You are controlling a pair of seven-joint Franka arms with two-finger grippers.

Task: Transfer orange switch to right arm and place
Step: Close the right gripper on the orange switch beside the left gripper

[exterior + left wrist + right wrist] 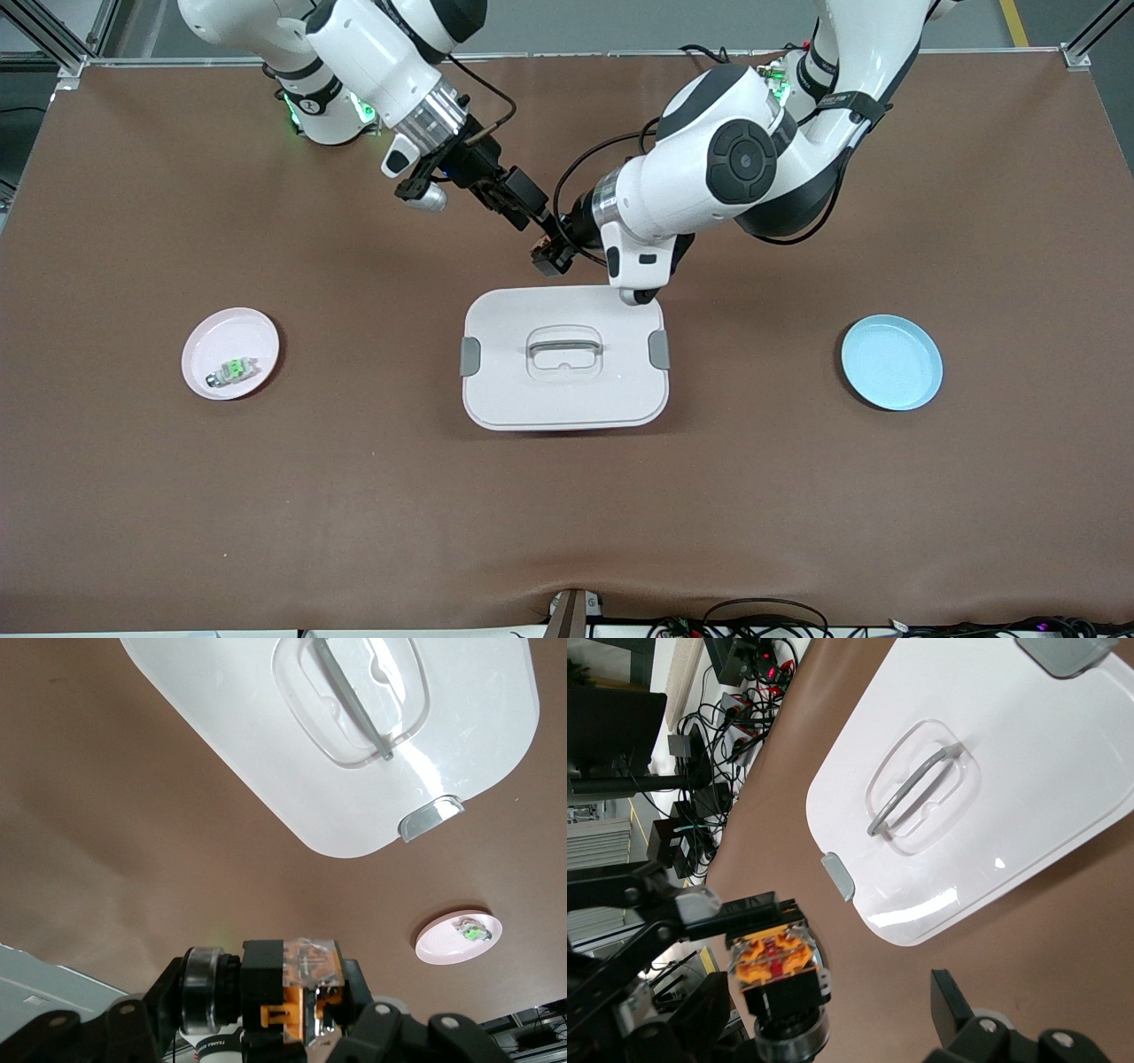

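Note:
The orange switch [544, 249] is a small black block with an orange part, held in the air over the brown table just past the white lidded box [564, 390]. My left gripper [553, 257] is shut on it; in the left wrist view the switch [297, 988] sits between the black fingers [376, 1028]. My right gripper [532, 221] is open at the switch. In the right wrist view the switch [780, 970] lies close to one side, and the other finger [954, 1005] stands well apart from it.
The white box [292, 771] with a clear handle and grey clips sits mid-table, also in the right wrist view [1028, 815]. A pink plate [208, 341] with a grey-white, green switch [232, 369] lies toward the right arm's end. A blue plate [891, 361] lies toward the left arm's end.

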